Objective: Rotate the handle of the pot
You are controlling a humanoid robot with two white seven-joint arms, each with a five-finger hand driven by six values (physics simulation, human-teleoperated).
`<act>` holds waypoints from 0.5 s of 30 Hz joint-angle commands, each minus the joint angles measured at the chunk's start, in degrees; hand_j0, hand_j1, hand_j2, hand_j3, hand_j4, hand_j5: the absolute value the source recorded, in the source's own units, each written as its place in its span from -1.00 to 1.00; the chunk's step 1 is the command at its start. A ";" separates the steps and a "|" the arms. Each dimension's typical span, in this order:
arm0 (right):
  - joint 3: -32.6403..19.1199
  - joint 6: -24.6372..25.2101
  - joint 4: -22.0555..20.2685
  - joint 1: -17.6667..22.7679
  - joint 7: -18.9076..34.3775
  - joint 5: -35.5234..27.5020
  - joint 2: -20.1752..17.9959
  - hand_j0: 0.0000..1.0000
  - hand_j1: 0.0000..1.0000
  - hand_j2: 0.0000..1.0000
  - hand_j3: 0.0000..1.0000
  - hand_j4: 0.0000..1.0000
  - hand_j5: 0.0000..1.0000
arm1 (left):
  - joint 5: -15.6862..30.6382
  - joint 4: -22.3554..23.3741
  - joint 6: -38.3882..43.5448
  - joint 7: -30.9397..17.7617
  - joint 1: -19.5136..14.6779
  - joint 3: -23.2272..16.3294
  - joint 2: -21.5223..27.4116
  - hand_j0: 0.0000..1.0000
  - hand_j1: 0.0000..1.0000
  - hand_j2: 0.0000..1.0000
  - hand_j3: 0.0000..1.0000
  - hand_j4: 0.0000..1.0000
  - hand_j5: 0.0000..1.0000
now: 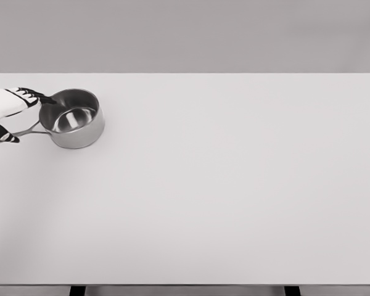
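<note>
A small steel pot [72, 118] stands upright on the white table [222, 185] at the far left. Its thin handle [29, 130] points left toward the picture's edge. My left hand [12, 114] comes in from the left edge and straddles the handle: the upper fingers [34, 95] reach to the pot's rim, and the lower black-tipped digit [3, 134] lies beside the handle. I cannot tell whether the hand grips the handle. The right arm is out of view.
The table's left edge runs close to the pot and the hand. Two dark table legs [77, 290] show under the front edge.
</note>
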 commanded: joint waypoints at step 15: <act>-0.01 -0.02 0.00 0.00 -0.02 0.02 -0.01 1.00 1.00 1.00 1.00 1.00 1.00 | 0.34 2.74 0.10 0.03 0.18 2.66 -0.13 1.00 1.00 1.00 1.00 1.00 1.00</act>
